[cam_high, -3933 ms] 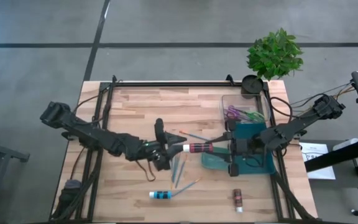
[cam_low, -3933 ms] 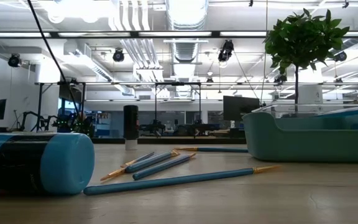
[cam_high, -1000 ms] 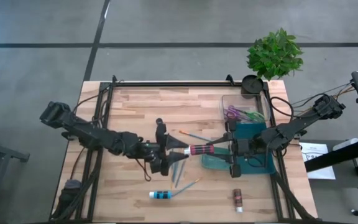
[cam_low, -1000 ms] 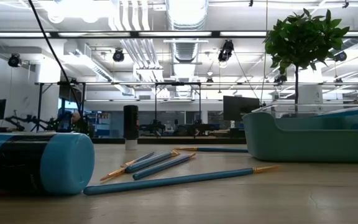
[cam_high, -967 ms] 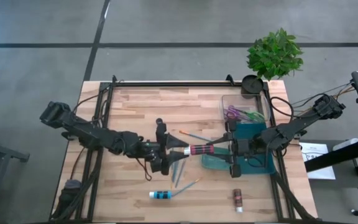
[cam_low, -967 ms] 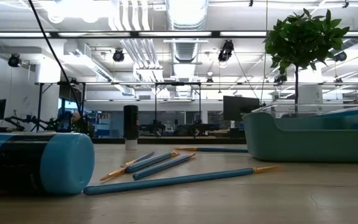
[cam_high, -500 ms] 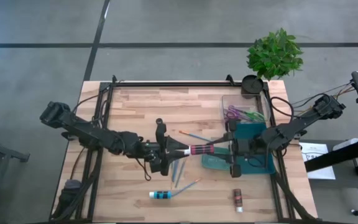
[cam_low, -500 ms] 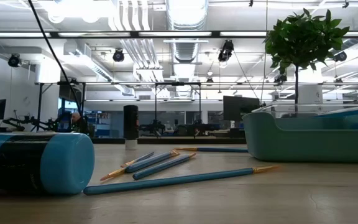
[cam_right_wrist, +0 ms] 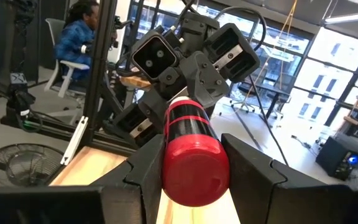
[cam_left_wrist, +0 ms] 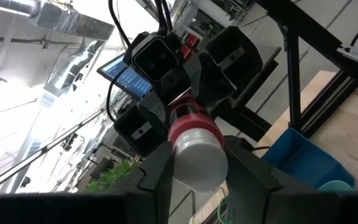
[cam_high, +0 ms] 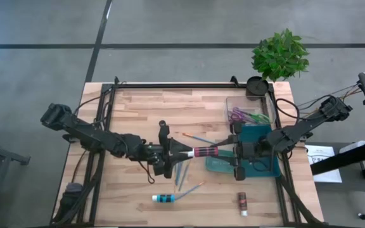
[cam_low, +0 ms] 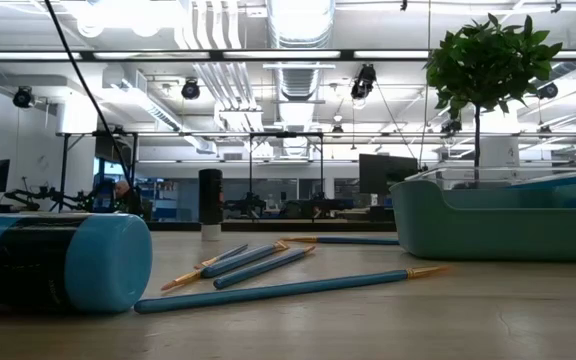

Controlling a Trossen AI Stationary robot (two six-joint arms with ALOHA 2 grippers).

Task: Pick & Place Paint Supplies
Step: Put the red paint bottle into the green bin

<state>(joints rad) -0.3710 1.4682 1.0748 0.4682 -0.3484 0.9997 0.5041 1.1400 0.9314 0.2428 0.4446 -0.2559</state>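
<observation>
At the near edge of the counter (cam_high: 138, 107) lie two paint tubes: a blue tube (cam_high: 163, 198) with a black band, close and large in the low view, and well to its right a brown tube (cam_high: 242, 203). Just beyond the blue tube a blue-handled paintbrush (cam_high: 191, 189) lies on a slant, and a little farther in, a small cluster of blue paintbrushes (cam_high: 181, 171) rests on the wood below the left hand.

Mid-counter, a pink tube (cam_high: 204, 151) with dark bands hangs level above the wood, held at both ends — the left hand (cam_high: 187, 152) is closed on its white end, the right hand (cam_high: 224, 151) closed on the other. In the left wrist view the white end sits pinched between that arm's two dark fingers (cam_left_wrist: 157, 177); in the right wrist view the red end sits the same way between the right arm's fingers (cam_right_wrist: 143, 163). The two arms reach in from opposite sides and face each other along the tube.

Under the right arm sits a teal tray (cam_high: 217, 166), its wall rising at the right of the low view. One more blue paintbrush (cam_high: 197, 137) lies just past the tube. Farther back on the right is a clear bin (cam_high: 243, 109) with purple items in it, then a dark round pot (cam_high: 256, 85) at the far edge with a green plant (cam_high: 280, 54) beyond it.
</observation>
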